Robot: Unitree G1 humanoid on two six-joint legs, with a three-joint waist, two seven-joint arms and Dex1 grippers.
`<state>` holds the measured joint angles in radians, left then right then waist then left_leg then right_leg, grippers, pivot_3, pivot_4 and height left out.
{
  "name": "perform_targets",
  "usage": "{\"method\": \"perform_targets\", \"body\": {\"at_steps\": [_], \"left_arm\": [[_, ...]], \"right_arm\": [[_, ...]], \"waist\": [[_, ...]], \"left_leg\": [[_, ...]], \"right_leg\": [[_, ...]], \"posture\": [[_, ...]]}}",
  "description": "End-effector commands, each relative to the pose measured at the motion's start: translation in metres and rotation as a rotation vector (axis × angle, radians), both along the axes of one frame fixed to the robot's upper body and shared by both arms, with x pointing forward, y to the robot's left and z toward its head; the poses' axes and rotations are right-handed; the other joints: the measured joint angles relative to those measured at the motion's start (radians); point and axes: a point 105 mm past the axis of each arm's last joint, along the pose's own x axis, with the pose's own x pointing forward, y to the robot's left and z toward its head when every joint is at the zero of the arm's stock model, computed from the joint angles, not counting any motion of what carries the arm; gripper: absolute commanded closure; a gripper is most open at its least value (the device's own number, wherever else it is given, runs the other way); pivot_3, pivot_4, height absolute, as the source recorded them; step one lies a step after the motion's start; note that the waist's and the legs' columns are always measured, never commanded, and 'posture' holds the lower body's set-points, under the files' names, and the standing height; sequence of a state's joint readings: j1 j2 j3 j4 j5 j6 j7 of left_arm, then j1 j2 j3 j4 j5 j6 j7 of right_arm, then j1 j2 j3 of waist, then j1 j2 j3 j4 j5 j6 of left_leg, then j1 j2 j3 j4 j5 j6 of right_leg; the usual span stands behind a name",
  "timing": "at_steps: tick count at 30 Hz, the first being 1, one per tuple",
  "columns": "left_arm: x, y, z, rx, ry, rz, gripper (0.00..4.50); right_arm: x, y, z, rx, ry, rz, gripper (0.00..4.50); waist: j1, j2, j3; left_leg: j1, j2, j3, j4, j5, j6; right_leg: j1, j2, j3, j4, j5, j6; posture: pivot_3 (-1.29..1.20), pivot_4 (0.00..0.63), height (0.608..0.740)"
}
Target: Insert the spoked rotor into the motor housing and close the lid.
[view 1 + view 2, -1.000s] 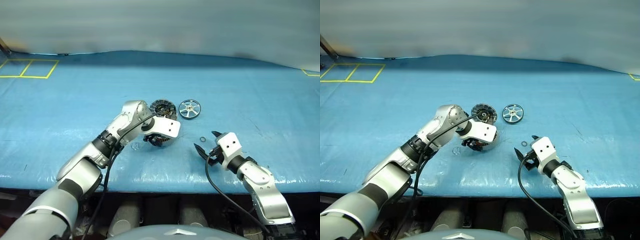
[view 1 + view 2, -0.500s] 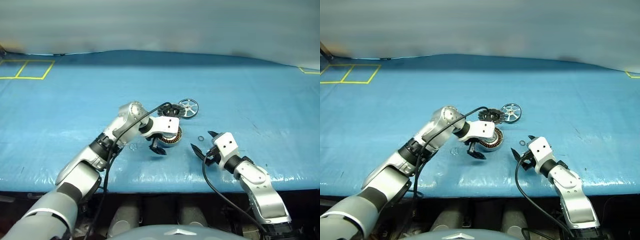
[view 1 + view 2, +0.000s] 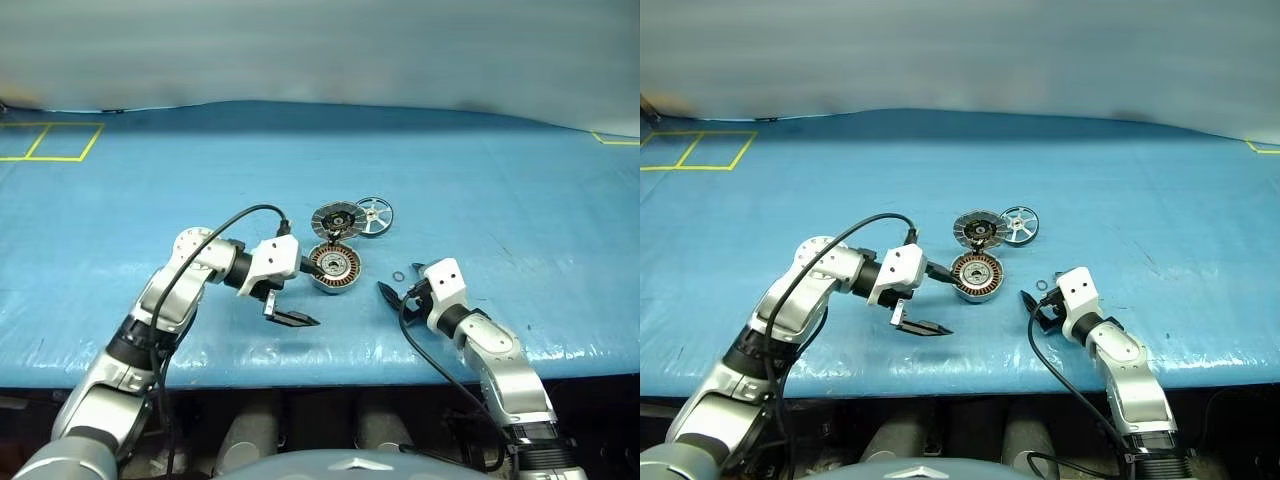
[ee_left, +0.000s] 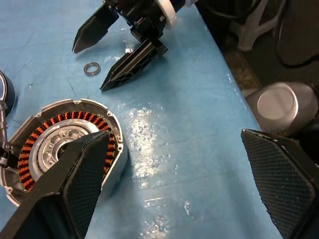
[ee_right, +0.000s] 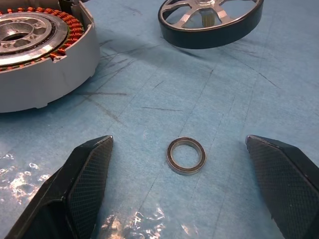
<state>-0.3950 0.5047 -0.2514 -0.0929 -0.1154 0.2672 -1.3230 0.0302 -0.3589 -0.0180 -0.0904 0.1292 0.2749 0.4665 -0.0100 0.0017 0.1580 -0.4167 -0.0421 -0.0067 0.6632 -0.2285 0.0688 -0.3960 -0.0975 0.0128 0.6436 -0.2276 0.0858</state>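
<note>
The motor housing (image 3: pixel 333 266) lies flat on the blue table with its copper windings facing up. Its hinged lid (image 3: pixel 335 219) is folded open behind it, dark face showing. Just right of the lid lies the spoked rotor (image 3: pixel 373 215), touching or nearly touching it. My left gripper (image 3: pixel 298 292) is open to the left of the housing, one finger close by its side, and holds nothing. My right gripper (image 3: pixel 396 290) is open to the right of the housing, its fingers either side of a small metal ring (image 5: pixel 186 156) a little ahead of them.
The table's front edge (image 3: pixel 330 355) runs just below both grippers. Yellow tape squares (image 3: pixel 50 140) mark the far left corner. A grey wall rises behind the table.
My left gripper let go of the housing, opened and drew back to the left. The housing now lies flat with the lid open. My right gripper edged slightly toward the ring.
</note>
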Motion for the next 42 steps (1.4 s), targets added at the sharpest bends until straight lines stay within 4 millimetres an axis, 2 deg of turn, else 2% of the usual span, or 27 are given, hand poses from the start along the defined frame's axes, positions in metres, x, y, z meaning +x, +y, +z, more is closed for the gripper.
{"method": "perform_targets", "body": {"at_steps": [1, 6, 7, 9, 11, 18, 19, 25, 28, 34, 37, 42], "left_arm": [[-0.004, -0.003, 0.007, -0.138, -0.096, 0.058, 0.01], [-0.010, 0.002, -0.018, -0.220, -0.045, 0.169, 0.01], [-0.011, 0.004, -0.023, -0.238, -0.029, 0.183, 0.00], [-0.012, 0.008, -0.030, -0.295, 0.005, 0.224, 0.00], [-0.012, 0.013, -0.033, -0.362, 0.038, 0.272, 0.00], [-0.012, 0.023, -0.041, -0.441, 0.036, 0.362, 0.00], [-0.012, 0.024, -0.040, -0.453, 0.040, 0.370, 0.00], [-0.015, 0.031, -0.043, -0.471, 0.057, 0.389, 0.00], [-0.014, 0.036, -0.044, -0.482, 0.053, 0.408, 0.00], [-0.011, 0.041, -0.048, -0.483, 0.030, 0.435, 0.00], [-0.011, 0.040, -0.048, -0.490, 0.024, 0.437, 0.00], [-0.011, 0.036, -0.051, -0.493, 0.023, 0.436, 0.00]], "right_arm": [[0.001, -0.001, 0.003, 0.025, 0.011, -0.009, 0.00], [-0.001, -0.005, -0.003, 0.079, 0.063, -0.054, 0.00], [-0.002, -0.006, -0.005, 0.098, 0.081, -0.061, 0.18], [-0.004, -0.007, -0.009, 0.111, 0.110, -0.072, 0.62], [-0.005, -0.009, -0.011, 0.090, 0.124, -0.074, 1.28], [-0.006, -0.013, -0.015, 0.050, 0.136, -0.081, 3.62], [-0.006, -0.012, -0.015, 0.041, 0.135, -0.075, 3.75], [-0.006, -0.010, -0.015, 0.019, 0.120, -0.064, 3.74], [-0.005, -0.006, -0.008, 0.038, 0.091, -0.041, 3.74], [-0.015, 0.044, 0.032, 0.094, -0.034, 0.244, 3.74], [-0.017, 0.059, 0.039, 0.078, -0.052, 0.317, 3.74], [-0.008, 0.072, 0.044, 0.060, -0.078, 0.340, 3.74]], "waist": [[0.001, 0.000, 0.000], [0.002, 0.000, 0.000], [0.003, 0.000, 0.000], [0.003, 0.000, -0.001], [0.002, -0.001, -0.002], [0.001, -0.004, -0.004], [0.001, -0.004, -0.004], [0.001, -0.005, -0.005], [0.001, -0.005, -0.005], [-0.001, -0.004, -0.005], [0.000, -0.004, -0.004], [0.001, -0.004, -0.004]], "left_leg": [[0.000, 0.000, 0.000, 0.000, 0.000, 0.000], [0.001, 0.001, 0.000, 0.000, 0.000, -0.001], [0.001, 0.001, 0.000, 0.000, 0.000, -0.001], [0.002, 0.001, 0.000, 0.000, 0.000, -0.001], [0.002, 0.001, 0.000, -0.001, 0.000, -0.001], [0.002, 0.001, 0.000, -0.001, 0.000, -0.001], [0.002, 0.001, 0.000, -0.001, 0.000, -0.002], [0.002, 0.001, 0.000, -0.001, 0.000, -0.002], [0.002, 0.001, 0.000, -0.002, 0.000, -0.002], [0.000, 0.001, 0.000, -0.003, 0.000, -0.002], [0.000, 0.001, 0.000, -0.002, 0.000, -0.002], [0.000, 0.001, 0.000, -0.003, -0.001, -0.002]], "right_leg": [[0.000, 0.000, 0.000, 0.000, 0.000, 0.000], [0.001, -0.004, 0.000, 0.000, 0.000, -0.001], [0.001, -0.004, 0.000, 0.000, 0.000, -0.002], [0.001, -0.004, 0.000, 0.000, 0.000, -0.002], [0.002, -0.004, 0.000, -0.001, 0.000, -0.002], [0.001, -0.004, -0.001, -0.001, 0.000, -0.003], [0.001, -0.004, -0.001, -0.001, 0.000, -0.003], [0.001, -0.004, -0.001, -0.001, 0.000, -0.003], [0.001, -0.004, -0.001, -0.001, 0.000, -0.003], [-0.001, -0.004, -0.001, -0.001, -0.001, -0.004], [-0.001, -0.004, -0.001, -0.002, -0.001, -0.004], [-0.001, -0.005, -0.001, -0.002, -0.001, -0.004]], "posture": [[0.00, 0.150, 0.740], [0.00, 0.150, 0.740], [0.00, 0.150, 0.740], [0.00, 0.150, 0.740], [0.00, 0.150, 0.740], [0.00, 0.150, 0.740], [0.00, 0.150, 0.740], [0.00, 0.150, 0.740], [0.00, 0.150, 0.740], [0.00, 0.150, 0.740], [0.00, 0.150, 0.740], [0.00, 0.150, 0.740]]}}
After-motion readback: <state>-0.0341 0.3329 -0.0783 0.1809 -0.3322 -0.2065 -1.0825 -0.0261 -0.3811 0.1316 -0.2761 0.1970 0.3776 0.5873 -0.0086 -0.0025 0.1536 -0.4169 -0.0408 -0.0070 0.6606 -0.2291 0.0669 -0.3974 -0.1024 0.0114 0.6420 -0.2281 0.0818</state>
